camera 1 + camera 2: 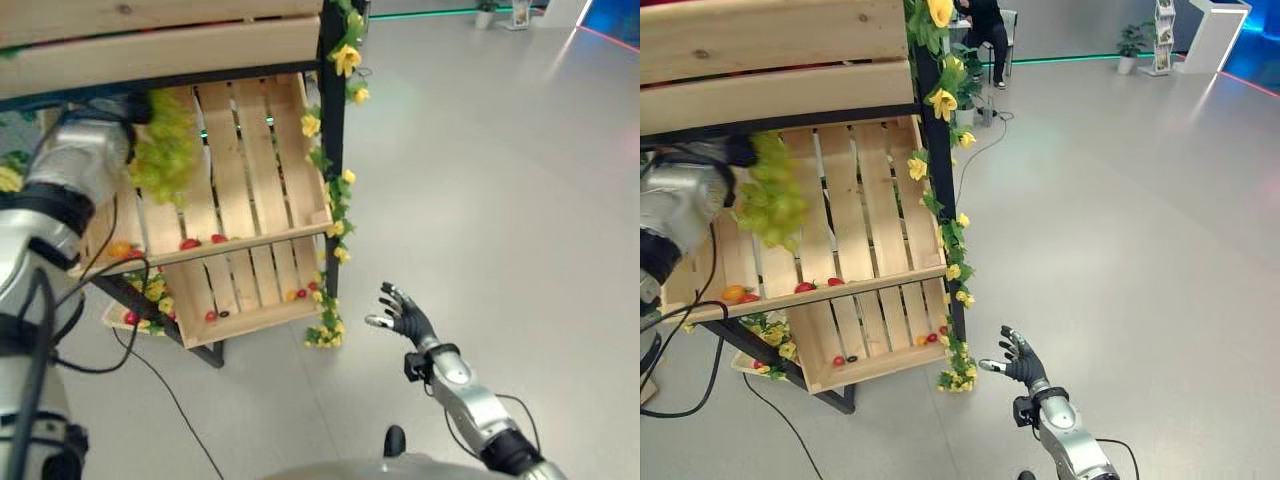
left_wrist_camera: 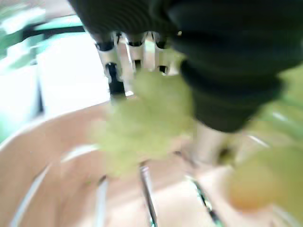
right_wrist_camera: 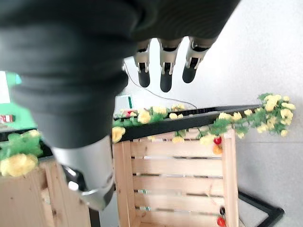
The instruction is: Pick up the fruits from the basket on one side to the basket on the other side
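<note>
Up on the left, the left hand (image 2: 142, 52) is closed around a bunch of green grapes (image 1: 165, 150), holding it in the air in front of the upper wooden crate (image 1: 250, 150). In the left wrist view the fingers (image 2: 111, 66) curl down onto the pale green bunch, with the crate's slats behind it. The crate is tilted on a black-framed stand, its open side toward the robot. Along its near lip lie an orange (image 1: 120, 249) at the left and two red fruits (image 1: 190, 243) close together near the middle.

Below it sits the lower wooden crate (image 1: 245, 290), tilted the same way. At its near edge lie a red fruit (image 1: 211, 316) with a small dark one just beside it, and further right a small orange-coloured fruit (image 1: 291, 295) with red ones next to it by the corner. A garland of yellow flowers (image 1: 335, 190) with green leaves runs down the black post (image 1: 332, 110) at the right side of both crates.

Well to the right, apart from the stand, the right hand (image 1: 405, 315) hangs over the grey floor (image 1: 500, 200) with its fingers spread and relaxed, holding nothing.
</note>
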Robot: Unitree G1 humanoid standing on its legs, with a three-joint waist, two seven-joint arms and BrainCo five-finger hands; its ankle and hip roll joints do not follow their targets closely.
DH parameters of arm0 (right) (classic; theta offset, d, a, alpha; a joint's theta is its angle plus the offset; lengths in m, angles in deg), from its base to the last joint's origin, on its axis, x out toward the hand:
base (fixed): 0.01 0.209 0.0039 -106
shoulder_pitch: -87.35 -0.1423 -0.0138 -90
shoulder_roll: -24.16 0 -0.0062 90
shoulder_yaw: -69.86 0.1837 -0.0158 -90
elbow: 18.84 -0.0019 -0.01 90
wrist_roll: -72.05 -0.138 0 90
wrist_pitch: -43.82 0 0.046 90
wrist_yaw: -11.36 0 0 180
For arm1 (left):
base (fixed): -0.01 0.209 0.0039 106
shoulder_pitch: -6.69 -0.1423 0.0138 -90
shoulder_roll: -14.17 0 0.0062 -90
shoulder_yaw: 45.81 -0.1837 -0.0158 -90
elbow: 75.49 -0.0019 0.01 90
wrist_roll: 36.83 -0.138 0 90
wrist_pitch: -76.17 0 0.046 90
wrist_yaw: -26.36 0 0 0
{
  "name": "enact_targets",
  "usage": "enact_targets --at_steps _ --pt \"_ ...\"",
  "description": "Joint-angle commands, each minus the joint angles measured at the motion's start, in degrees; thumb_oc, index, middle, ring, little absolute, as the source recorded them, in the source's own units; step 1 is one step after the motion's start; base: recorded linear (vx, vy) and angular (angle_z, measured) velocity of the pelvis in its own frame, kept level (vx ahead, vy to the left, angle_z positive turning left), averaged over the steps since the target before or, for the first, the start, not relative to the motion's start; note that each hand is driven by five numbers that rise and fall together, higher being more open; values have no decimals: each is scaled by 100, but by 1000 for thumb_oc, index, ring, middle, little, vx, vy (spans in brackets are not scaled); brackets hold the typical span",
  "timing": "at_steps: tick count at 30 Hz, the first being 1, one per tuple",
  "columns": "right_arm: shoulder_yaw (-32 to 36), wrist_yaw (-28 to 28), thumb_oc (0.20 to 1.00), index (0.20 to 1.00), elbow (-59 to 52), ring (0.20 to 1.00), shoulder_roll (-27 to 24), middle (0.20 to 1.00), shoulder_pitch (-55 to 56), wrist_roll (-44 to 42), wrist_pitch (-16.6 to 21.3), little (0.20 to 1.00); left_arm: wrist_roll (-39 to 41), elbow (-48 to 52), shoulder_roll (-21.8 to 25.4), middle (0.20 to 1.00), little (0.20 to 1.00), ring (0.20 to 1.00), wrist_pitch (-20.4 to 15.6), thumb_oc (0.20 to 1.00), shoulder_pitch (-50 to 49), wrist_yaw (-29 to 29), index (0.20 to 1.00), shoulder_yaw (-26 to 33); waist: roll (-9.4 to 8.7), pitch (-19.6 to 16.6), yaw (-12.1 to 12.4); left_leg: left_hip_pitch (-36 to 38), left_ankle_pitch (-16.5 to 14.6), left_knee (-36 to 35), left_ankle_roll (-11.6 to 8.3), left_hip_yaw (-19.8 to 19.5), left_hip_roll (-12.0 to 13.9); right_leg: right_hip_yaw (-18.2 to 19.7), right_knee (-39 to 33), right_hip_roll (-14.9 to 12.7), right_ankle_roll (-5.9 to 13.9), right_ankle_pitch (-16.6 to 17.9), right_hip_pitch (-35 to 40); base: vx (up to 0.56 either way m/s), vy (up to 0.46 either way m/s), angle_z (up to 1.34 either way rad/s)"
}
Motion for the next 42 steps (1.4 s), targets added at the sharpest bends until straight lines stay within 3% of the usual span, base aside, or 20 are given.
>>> enact_targets --at_steps 1,7,8,10,11,14,15,19,20,21,22,23,25,27,29,37,38,39,40,42 --pt "107 22 1000 1000 -354 1000 -181 1000 -331 -205 398 1000 -560 -548 420 1000 1000 1000 152 1000 903 157 1000 198 -26 280 21 -276 -211 201 57 -143 47 -48 612 -658 904 -879 386 -6 -7 -16" --pt "149 3 1000 1000 -205 1000 -195 1000 -281 -206 336 1000 -285 -577 522 1000 1000 1000 78 1000 371 -219 1000 683 -47 286 64 -197 -219 158 61 -160 56 -108 576 -644 880 -903 484 1 -3 -4" --pt "209 -23 1000 1000 -206 1000 -135 1000 -273 -205 285 1000 732 -452 653 1000 1000 1000 -44 1000 72 -222 1000 1331 -69 300 118 -145 -234 147 52 -172 71 -142 559 -629 870 -934 560 0 0 0" --pt "213 -36 1000 1000 -184 1000 -131 1000 -259 -198 266 1000 1118 -380 702 1000 1000 1000 -62 1000 -113 -178 1000 1642 -57 270 118 -176 -211 150 53 -187 61 -162 547 -634 861 -917 544 0 0 0" --pt "288 -53 1000 1000 -185 1000 -33 1000 -243 -160 212 1000 2138 -4 777 1000 1000 1000 -228 1000 -566 -41 1000 2314 -98 273 196 -194 -205 159 47 -212 68 -197 541 -630 834 -931 567 0 0 0" --pt "367 -80 1000 1000 -195 1000 -14 1000 -160 -83 149 1000 3040 680 932 1000 1000 1000 -352 1000 -1509 35 1000 3268 -72 257 247 -168 -220 157 45 -241 66 -220 533 -618 811 -946 602 20 -15 6" --pt "550 -85 1000 1000 -188 1000 110 1000 -55 -16 69 1000 4735 1472 765 1000 1000 1000 -784 1000 -2676 -55 1000 4480 -97 276 366 -103 -252 148 33 -260 84 -246 512 -595 785 -989 688 25 -16 3" --pt "703 -67 1000 1000 -244 1000 131 1000 72 78 81 1000 5551 3047 344 1000 1000 1000 -1161 1000 -4673 -24 1000 5906 -114 251 431 -151 -232 164 22 -301 87 -278 482 -591 745 -982 676 -1 -9 4" --pt "873 -72 1000 1000 -294 1000 213 1000 237 151 67 1000 5876 3997 -259 1000 1000 1000 -1368 1000 -5787 -89 1000 6662 -175 260 521 -144 -243 155 17 -331 94 -288 451 -577 717 -996 698 8 -13 8" --pt "832 -76 1000 1000 -303 1000 187 1000 253 155 63 1000 5866 4086 -293 1000 1000 1000 -1344 1000 -5931 -92 1000 6775 -155 244 485 -137 -246 154 17 -324 95 -281 450 -575 717 -996 700 14 -18 6" --pt "979 -61 1000 1000 -375 1000 266 1000 388 213 62 1000 5966 5030 -1027 1000 1000 1000 -1454 1000 -6618 -132 1000 7116 -217 254 533 -139 -256 159 15 -346 100 -300 420 -558 688 -1009 713 5 -11 9" --pt "1048 -82 1000 1000 -393 1000 268 1000 448 251 49 1000 6022 5408 -1312 1000 1000 1000 -1435 1000 -6970 -244 1000 7271 -224 255 549 -135 -260 161 14 -354 108 -292 401 -555 680 -1008 721 5 -12 15" --pt "1101 -84 1000 1000 -428 1000 272 1000 511 258 39 1000 6208 5843 -1650 1000 1000 1000 -1409 1000 -7257 -381 1000 7389 -229 245 563 -119 -268 150 13 -350 114 -297 375 -549 669 -1006 745 -1 -8 10" --pt "1202 -94 1000 1000 -482 1000 350 1000 602 286 14 1000 6510 6715 -2597 1000 1000 1000 -1404 1000 -7646 -676 1000 7239 -298 271 633 -128 -271 150 16 -386 124 -315 319 -524 628 -1006 782 -11 -31 3" --pt "1280 -152 1000 1000 -540 1000 335 1000 685 288 9 1000 6429 7243 -2964 1000 1000 1000 -1319 1000 -8068 -959 1000 7155 -316 287 668 -131 -272 144 20 -399 121 -332 273 -514 600 -999 797 -21 -21 -3" --pt "1375 -169 1000 1000 -666 1000 187 1000 754 282 63 1000 6349 8017 -3672 1000 1000 1000 -1081 1000 -8638 -1626 1000 6281 -356 322 714 -255 -334 380 87 -550 41 -213 188 -503 577 -891 737 -70 18 -4" --pt "1424 -139 1000 1000 -831 1000 80 1000 603 268 150 1000 6437 7897 -3689 1000 1000 1000 -1068 1000 -8461 -1749 1000 5944 -363 434 764 -417 -569 787 117 -1147 -259 31 375 -514 559 -869 506 -137 37 -13" --pt "1432 -139 1000 1000 -833 1000 80 1000 596 268 147 1000 6437 7886 -3688 1000 1000 1000 -1074 1000 -8444 -1751 1000 5939 -376 423 762 -461 -545 800 127 -1149 -283 32 383 -539 564 -850 467 -311 124 -35" --pt "1327 -183 1000 1000 -792 1000 30 1000 285 302 238 1000 6465 7733 -3727 1000 1000 1000 -1083 1000 -8323 -1809 1000 5635 -424 461 810 -443 -954 1150 295 -1954 -799 518 595 -529 548 -784 108 -276 154 -64" --pt "1270 -166 1000 1000 -717 1000 10 1000 122 315 263 1000 6547 7587 -3722 1000 1000 1000 -1079 1000 -8200 -1827 1000 5510 -460 468 814 -512 -941 1220 353 -2159 -984 778 595 -513 560 -701 -72 -250 165 -140"
